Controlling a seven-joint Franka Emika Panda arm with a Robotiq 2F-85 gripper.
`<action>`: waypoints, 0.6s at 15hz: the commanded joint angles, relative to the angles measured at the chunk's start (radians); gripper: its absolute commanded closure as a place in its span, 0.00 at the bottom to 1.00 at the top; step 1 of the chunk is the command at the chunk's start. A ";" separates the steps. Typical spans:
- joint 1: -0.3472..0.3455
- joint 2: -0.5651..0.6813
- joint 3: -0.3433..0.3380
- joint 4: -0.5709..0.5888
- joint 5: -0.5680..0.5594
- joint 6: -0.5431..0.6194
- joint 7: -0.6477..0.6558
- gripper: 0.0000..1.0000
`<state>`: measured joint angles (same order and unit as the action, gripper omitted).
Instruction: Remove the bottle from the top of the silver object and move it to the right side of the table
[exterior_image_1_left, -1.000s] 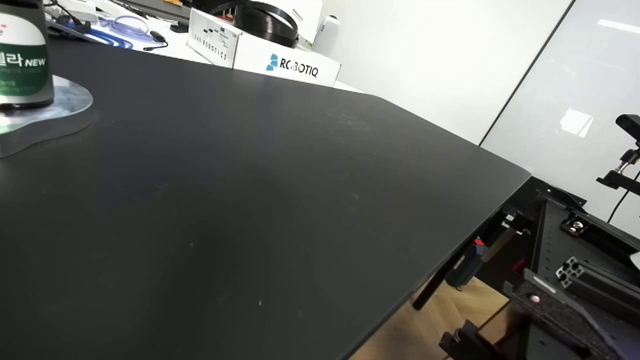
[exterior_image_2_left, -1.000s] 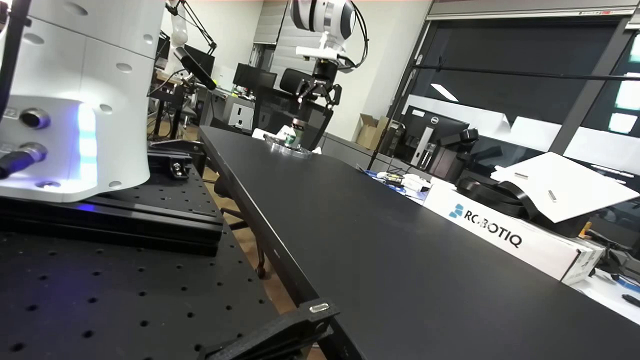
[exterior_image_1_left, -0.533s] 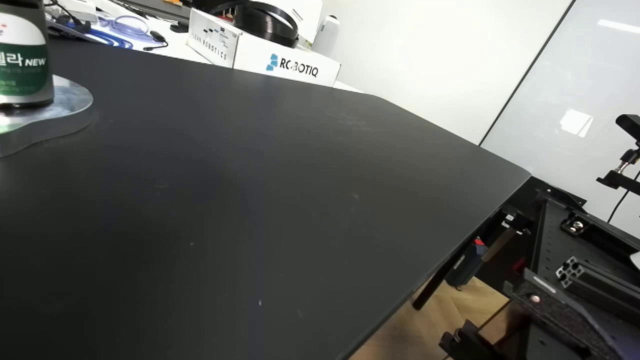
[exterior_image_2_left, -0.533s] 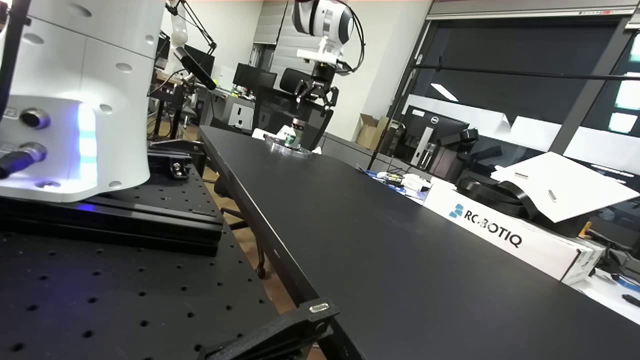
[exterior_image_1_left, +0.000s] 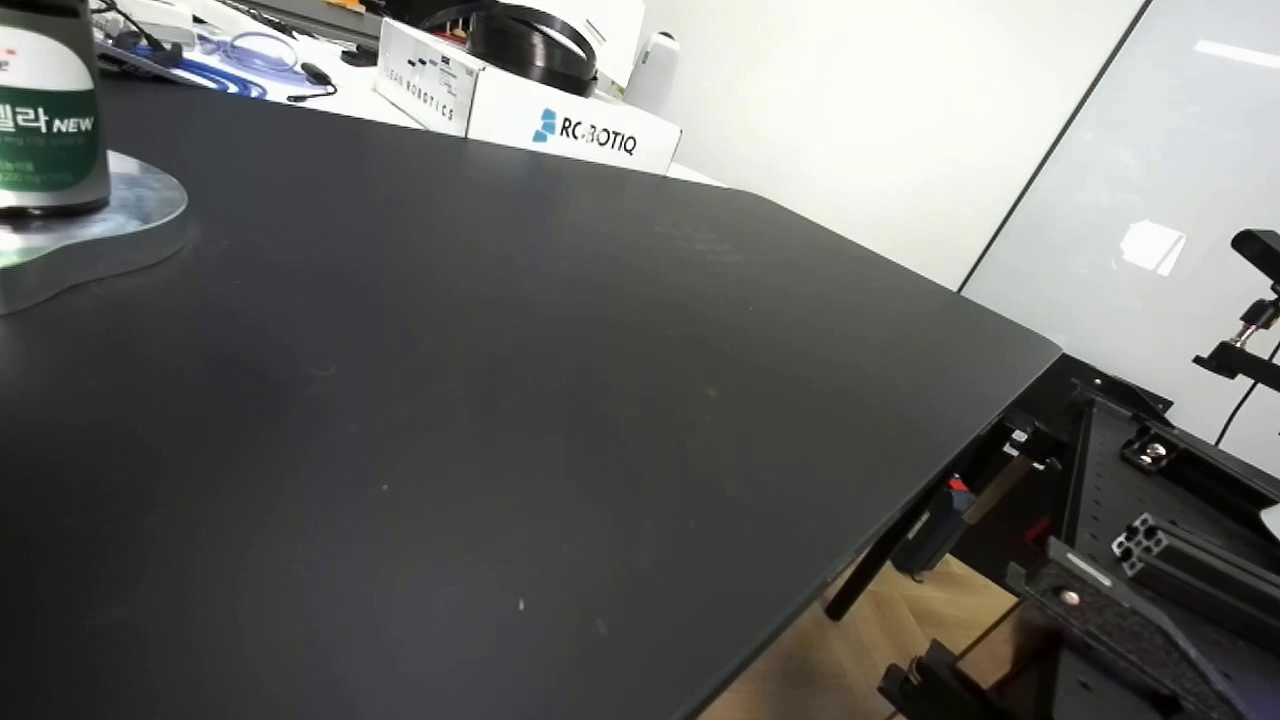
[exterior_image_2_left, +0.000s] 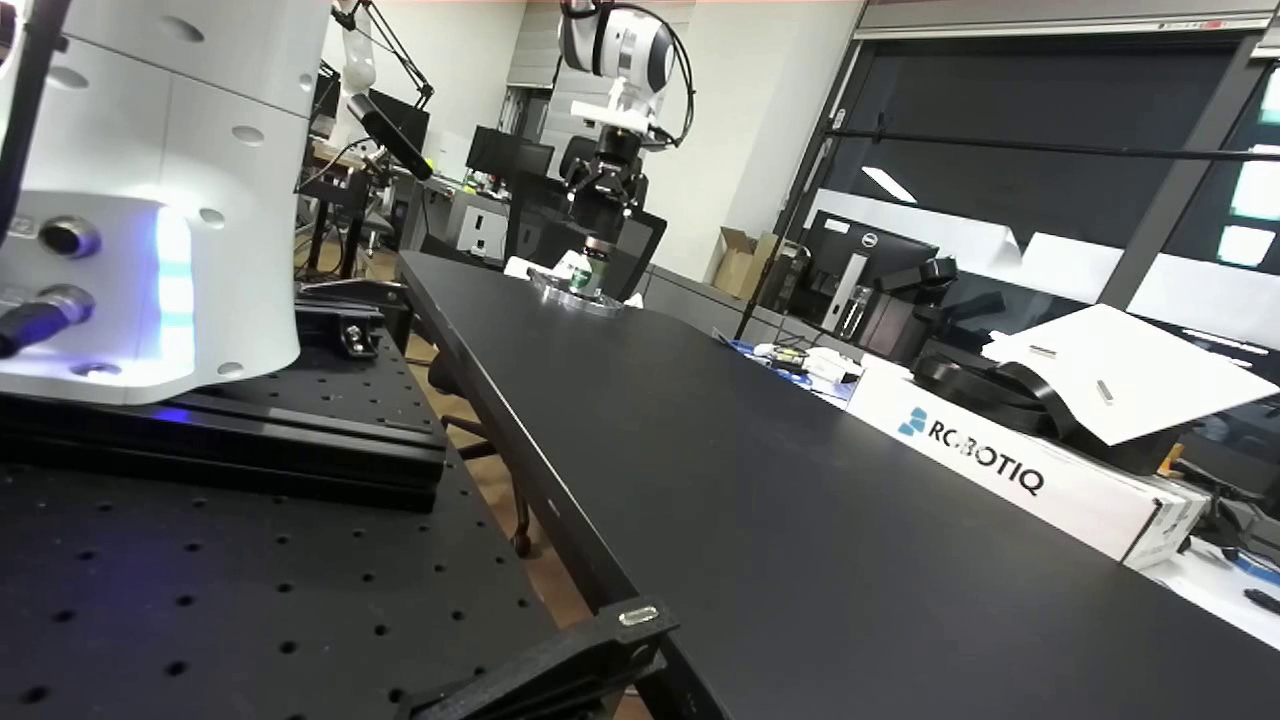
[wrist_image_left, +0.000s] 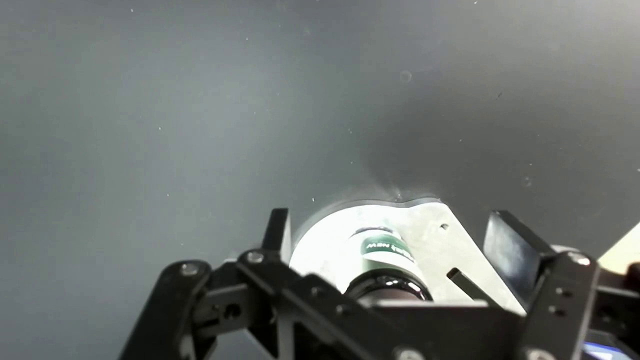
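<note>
The small dark green bottle stands upright on the silver object at the far end of the black table. In an exterior view the bottle is cut by the left edge, on the shiny silver object. My gripper hangs just above the bottle, pointing down. In the wrist view my gripper is open, with fingers wide apart and nothing between the pads. The bottle and silver object lie below, between the fingers. The gripper body hides part of the bottle's top.
A white Robotiq box with a black item on it stands along the table's far long side; it also shows in an exterior view. Blue cables lie near it. The robot base stands on a perforated black plate.
My gripper has turned about its vertical axis and shifted left in an exterior view, to above the bottle. The bottle and the silver object have not moved.
</note>
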<state>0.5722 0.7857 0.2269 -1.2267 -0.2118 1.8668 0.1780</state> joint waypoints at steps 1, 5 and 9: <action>0.049 0.116 -0.038 0.190 -0.027 -0.056 -0.046 0.00; 0.067 0.217 -0.038 0.352 -0.058 -0.092 -0.083 0.00; 0.081 0.297 -0.032 0.477 -0.051 -0.127 -0.115 0.00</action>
<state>0.6323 0.9955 0.1997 -0.9072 -0.2586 1.7999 0.0897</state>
